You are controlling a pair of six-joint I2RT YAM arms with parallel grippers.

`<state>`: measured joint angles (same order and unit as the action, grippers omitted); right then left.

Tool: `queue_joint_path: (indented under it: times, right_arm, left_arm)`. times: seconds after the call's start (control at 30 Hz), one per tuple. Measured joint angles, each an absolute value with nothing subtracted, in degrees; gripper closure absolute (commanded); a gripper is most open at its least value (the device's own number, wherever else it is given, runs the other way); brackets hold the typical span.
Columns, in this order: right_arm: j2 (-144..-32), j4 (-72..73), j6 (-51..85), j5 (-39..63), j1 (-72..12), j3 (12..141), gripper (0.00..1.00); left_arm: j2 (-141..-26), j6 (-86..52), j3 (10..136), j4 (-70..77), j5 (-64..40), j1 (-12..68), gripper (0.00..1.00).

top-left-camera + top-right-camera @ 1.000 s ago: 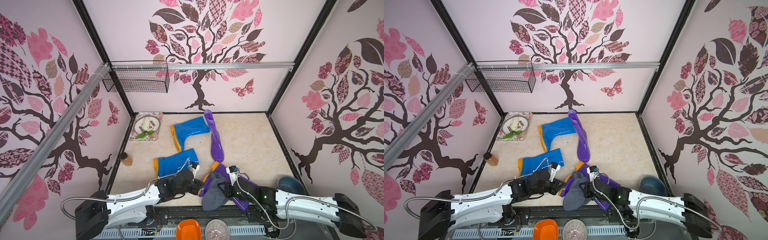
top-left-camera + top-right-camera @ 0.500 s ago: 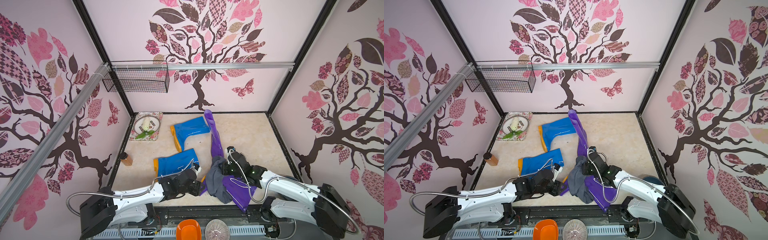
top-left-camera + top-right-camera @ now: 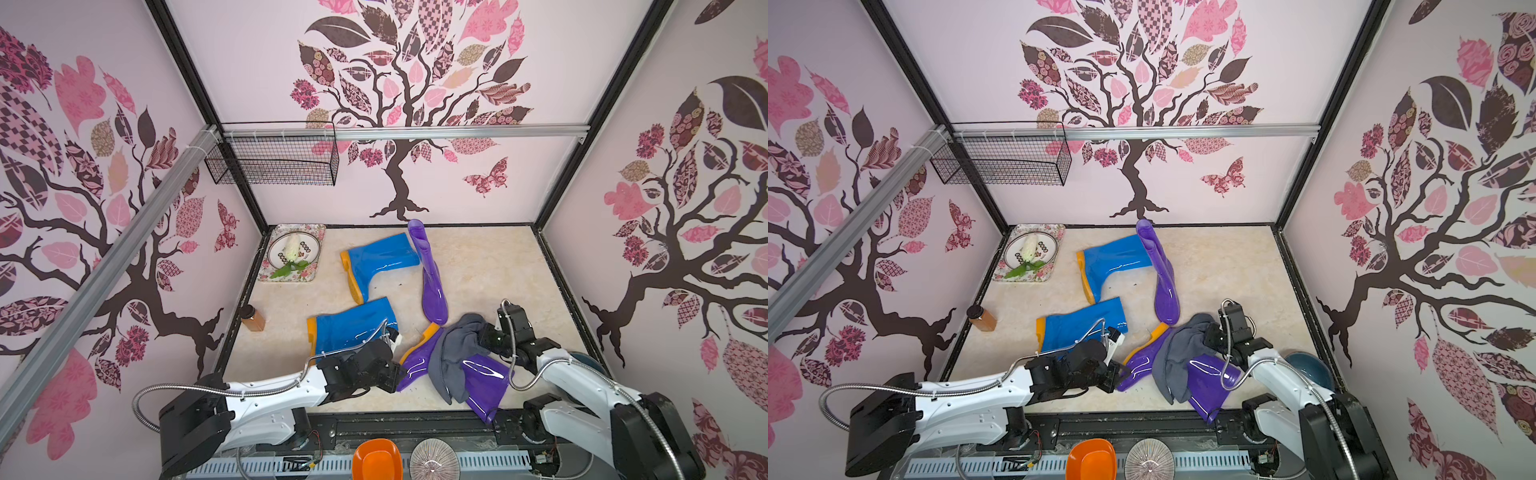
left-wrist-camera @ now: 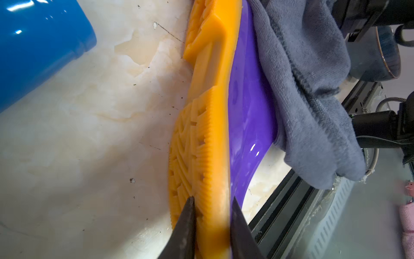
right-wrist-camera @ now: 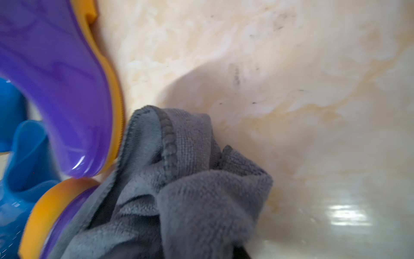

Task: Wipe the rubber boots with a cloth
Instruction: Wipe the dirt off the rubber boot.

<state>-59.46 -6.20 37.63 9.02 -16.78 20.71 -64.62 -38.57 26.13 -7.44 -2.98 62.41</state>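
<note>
At the far left of the marble-patterned worktop (image 3: pixel 490 270), one amber jar (image 3: pixel 253 319) is set by the wall. Behind it one floral tray (image 3: pixel 312 272) is laid, carrying one plate (image 3: pixel 316 249).

Four rubber boots are counted, two blue and two purple. The two blue ones are found left of centre, both lying on their sides and apart from each other: the far blue boot (image 3: pixel 382 259) and the near blue boot (image 3: pixel 353 326).

In the left wrist view the left claw (image 4: pixel 211 224) is seen closed narrowly onto the toe of the near purple boot (image 3: pixel 415 368). One finger is pressed on the orange tread and the other on the purple upper.

The far purple boot (image 3: pixel 432 278) is laid with its shaft pointing to the back wall, across the mouth of the far blue boot. Its toe lies just beside the heel of the near purple boot.

One dark grey cloth (image 3: pixel 453 357) is draped over the ankle and shaft of the near purple boot. A bunch of it is gripped by the right claw (image 3: pixel 484 336), whose fingers are buried in the fabric, so their spread cannot be told.

At the far right, one dark blue bowl (image 3: pixel 584 359) is partly hidden behind the right arm.
</note>
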Motion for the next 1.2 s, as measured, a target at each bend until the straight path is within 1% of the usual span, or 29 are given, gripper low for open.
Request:
queue_joint_path:
  times: [0.1, 0.2, 0.27, 0.43, 0.53, 0.63, 0.73, 0.83, 0.93, 1.0, 1.1, 1.2]
  right_arm:
    - [-58.89, -4.43, 37.93, 12.80, -21.85, 22.37, 1.00]
    - [-60.73, 1.28, 39.53, 17.56, -27.05, 24.40, 1.00]
    - [-62.87, 5.21, 40.49, 19.40, -27.70, 24.77, 1.00]
    - [-69.06, 10.15, 42.13, 19.14, -26.28, 24.10, 1.00]
    - [-72.10, 11.46, 42.92, 20.58, -21.34, 23.14, 1.00]
    - [-73.06, 8.73, 43.09, 19.62, -17.61, 22.79, 1.00]
    - [-72.58, 6.11, 43.03, 18.61, -17.21, 22.79, 1.00]
    - [-70.06, 3.46, 42.24, 16.93, -20.45, 23.27, 1.00]
    - [-67.29, 0.62, 40.95, 14.28, -30.68, 27.20, 1.00]
    - [-66.35, 2.37, 41.25, 14.85, -34.61, 29.52, 1.00]
    - [-66.04, 3.11, 41.58, 12.45, -35.51, 29.95, 1.00]
    - [-65.95, -2.44, 41.58, 7.29, -35.40, 29.93, 1.00]
  left_arm:
    - [-64.53, -38.22, 26.06, -7.40, -2.83, 62.41, 0.87]
    - [-64.60, -37.58, 26.06, -7.42, -2.66, 62.59, 0.88]
    - [-64.82, -37.15, 26.06, -7.35, -2.28, 63.00, 0.88]
    - [-65.80, -35.83, 26.11, -6.90, 1.65, 66.35, 0.88]
    - [-66.52, -35.62, 26.22, -6.48, 4.16, 68.16, 0.88]
    - [-66.52, -35.57, 26.17, -6.46, 5.45, 68.95, 0.89]
    - [-66.39, -35.57, 26.13, -6.48, 6.04, 69.19, 0.89]
    - [-66.26, -35.57, 26.09, -6.57, 6.42, 69.32, 0.88]
    - [-66.35, -35.57, 26.09, -6.59, 6.61, 69.38, 0.88]
    - [-66.54, -35.53, 26.09, -6.50, 6.63, 69.45, 0.88]
    - [-66.52, -35.55, 26.09, -6.50, 6.72, 69.47, 0.87]
    - [-66.35, -35.62, 26.09, -6.59, 6.98, 69.54, 0.86]
